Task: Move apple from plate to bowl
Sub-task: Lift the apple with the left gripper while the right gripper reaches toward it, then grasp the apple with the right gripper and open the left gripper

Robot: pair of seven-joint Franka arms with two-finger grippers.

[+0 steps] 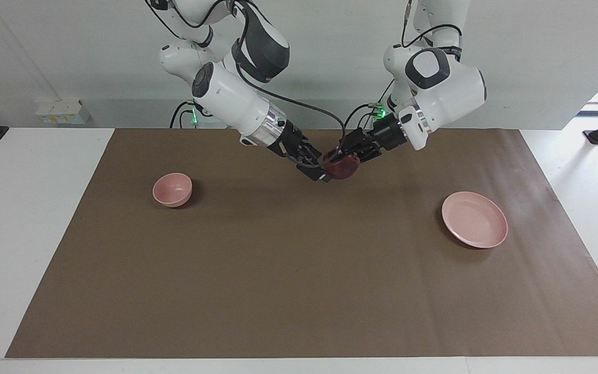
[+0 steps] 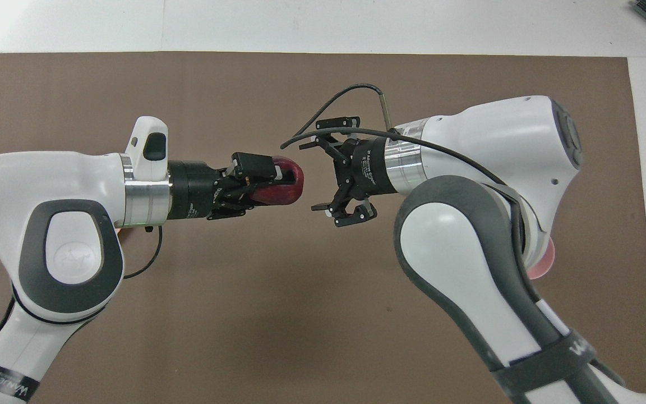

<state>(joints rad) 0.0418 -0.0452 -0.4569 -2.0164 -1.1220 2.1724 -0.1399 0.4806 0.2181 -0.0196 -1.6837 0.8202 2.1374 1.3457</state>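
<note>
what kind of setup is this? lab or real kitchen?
Likely a robot lab, not a kitchen: two white arms at a white table under a brown paper mat, bare wall, and only staged props, a small pink bowl and wide pink plate.

The facing view looks from a high position across the table toward the 2 robots, taking in the whole brown mat [image 1: 299,291], both arms coming in from the top, the bowl [image 1: 173,189] and the plate [image 1: 474,219]. The overhead view looks steeply down from above the robots' end, much closer in; the arms enter from the bottom and fill most of the frame. Both views share the mat's centre, where the left gripper [image 2: 286,179] and right gripper [image 2: 334,165] meet. The views are half a turn apart.
</note>
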